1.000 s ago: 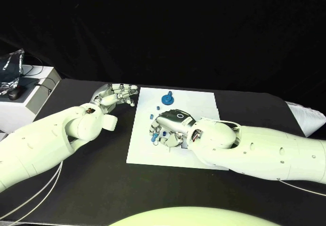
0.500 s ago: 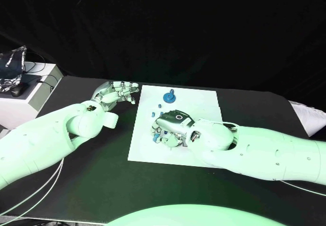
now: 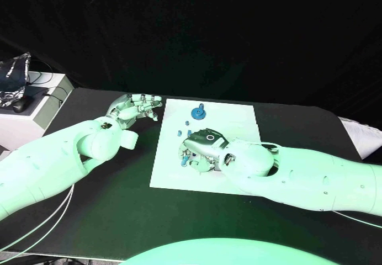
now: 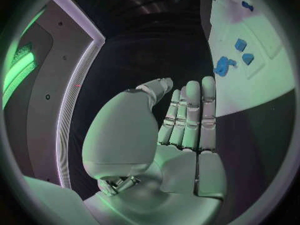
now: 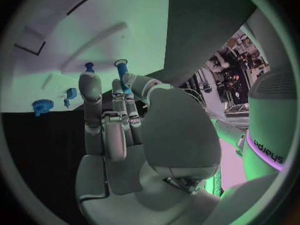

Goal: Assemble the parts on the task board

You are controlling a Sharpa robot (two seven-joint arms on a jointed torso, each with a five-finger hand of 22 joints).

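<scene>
The white task board point(image 3: 231, 118) lies mid-table. On its far part lies a blue gear point(image 3: 196, 115) point(image 5: 42, 106), with small blue parts point(image 3: 181, 133) point(image 5: 70, 93) near it. My right hand point(image 3: 203, 146) point(image 5: 115, 112) is low over the board's left middle, fingers pointing down. Its thumb and a finger pinch a short blue peg point(image 5: 121, 67); a second blue peg point(image 5: 89, 66) stands at another fingertip. More blue parts point(image 3: 185, 160) lie beyond the hand, toward the gear. My left hand point(image 3: 137, 108) point(image 4: 184, 120) hovers off the board's far left corner, fingers straight and together, holding nothing.
A white box point(image 3: 28, 113) with a dark object on it stands at the table's far left. Black table surface point(image 3: 111, 210) lies bare to the left of the board and in front of it. Several blue parts point(image 4: 240, 52) lie on the board near the left hand.
</scene>
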